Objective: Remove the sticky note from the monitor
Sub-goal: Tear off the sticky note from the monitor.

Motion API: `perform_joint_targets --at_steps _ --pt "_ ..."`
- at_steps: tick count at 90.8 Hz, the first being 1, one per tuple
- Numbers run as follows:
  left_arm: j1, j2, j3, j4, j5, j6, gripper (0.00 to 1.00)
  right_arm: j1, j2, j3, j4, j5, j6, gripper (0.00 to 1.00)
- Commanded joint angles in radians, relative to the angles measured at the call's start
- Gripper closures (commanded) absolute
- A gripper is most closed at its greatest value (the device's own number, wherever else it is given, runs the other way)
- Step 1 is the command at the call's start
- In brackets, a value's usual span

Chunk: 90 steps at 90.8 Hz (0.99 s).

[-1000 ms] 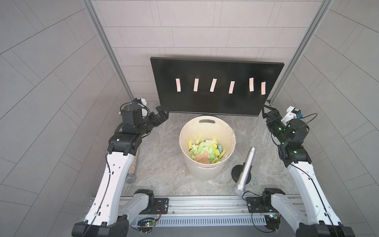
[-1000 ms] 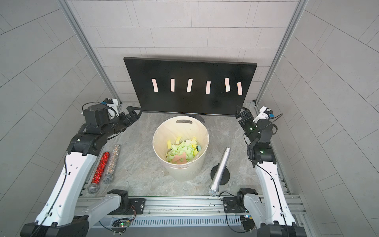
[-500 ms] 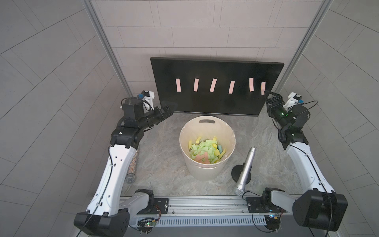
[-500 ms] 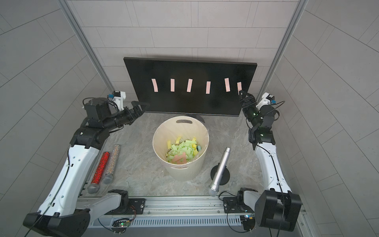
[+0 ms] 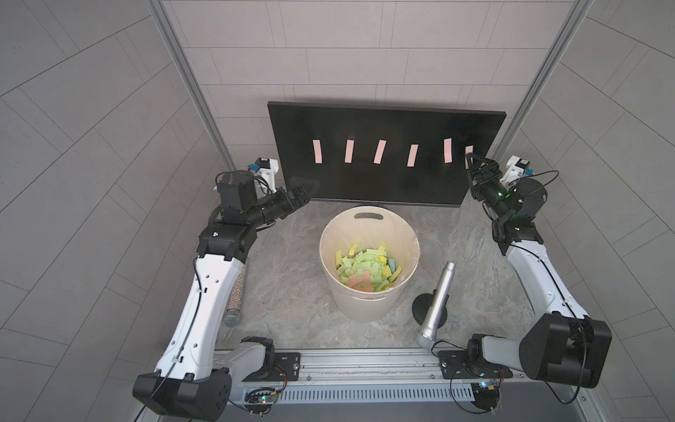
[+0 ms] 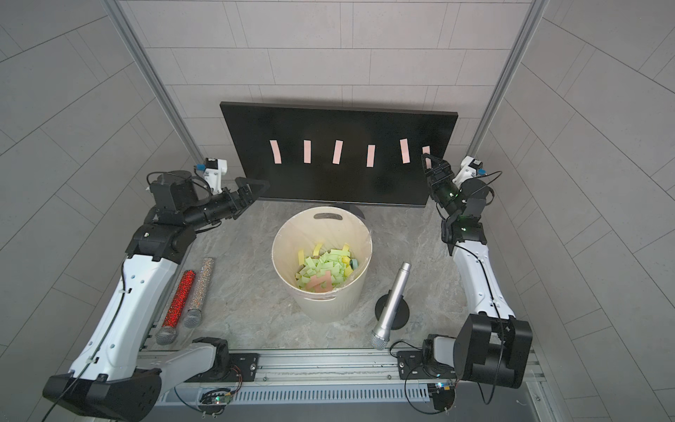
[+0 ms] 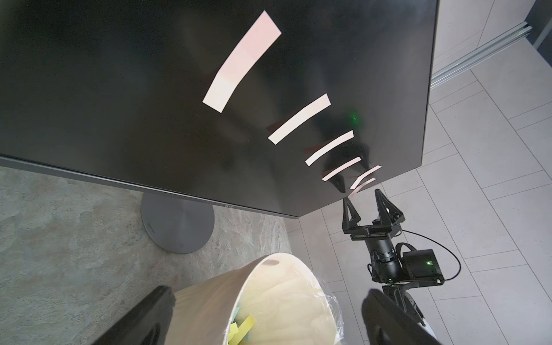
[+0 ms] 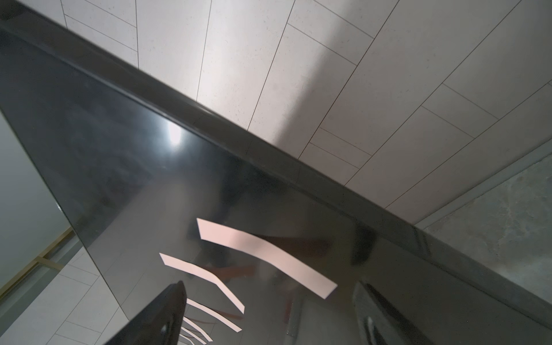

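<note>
Up from beside the monitor's lower right corner, the right fingers stand apart, seemingly flanking the loose lower end of the sticky note nearest its right edge, ready to pinch. The left fingers are also apart, waiting off its lower left corner.

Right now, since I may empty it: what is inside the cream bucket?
A loose heap of paper strips, mostly green, some yellow, pink and blue; a clear plastic liner shows at the bucket rim. The floor beneath the heap is covered.
</note>
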<state>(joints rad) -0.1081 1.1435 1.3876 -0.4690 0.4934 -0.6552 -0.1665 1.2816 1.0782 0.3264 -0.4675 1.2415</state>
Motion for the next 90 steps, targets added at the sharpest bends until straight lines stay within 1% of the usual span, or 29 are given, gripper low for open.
perform_joint_targets --at_steps 1,43,64,90 --pt "-0.008 0.008 0.039 0.024 0.026 -0.004 0.00 -0.010 0.013 0.028 0.051 -0.021 0.019 0.11" --pt "-0.012 -0.001 0.041 0.030 0.026 -0.011 0.00 -0.018 0.078 0.065 0.135 -0.055 0.095 0.12" --pt "-0.013 -0.007 0.038 0.032 0.028 -0.013 0.00 -0.018 0.075 0.072 0.149 -0.065 0.114 0.15" --pt "-0.014 -0.012 0.031 0.033 0.027 -0.014 0.00 -0.019 0.073 0.078 0.162 -0.074 0.130 0.22"
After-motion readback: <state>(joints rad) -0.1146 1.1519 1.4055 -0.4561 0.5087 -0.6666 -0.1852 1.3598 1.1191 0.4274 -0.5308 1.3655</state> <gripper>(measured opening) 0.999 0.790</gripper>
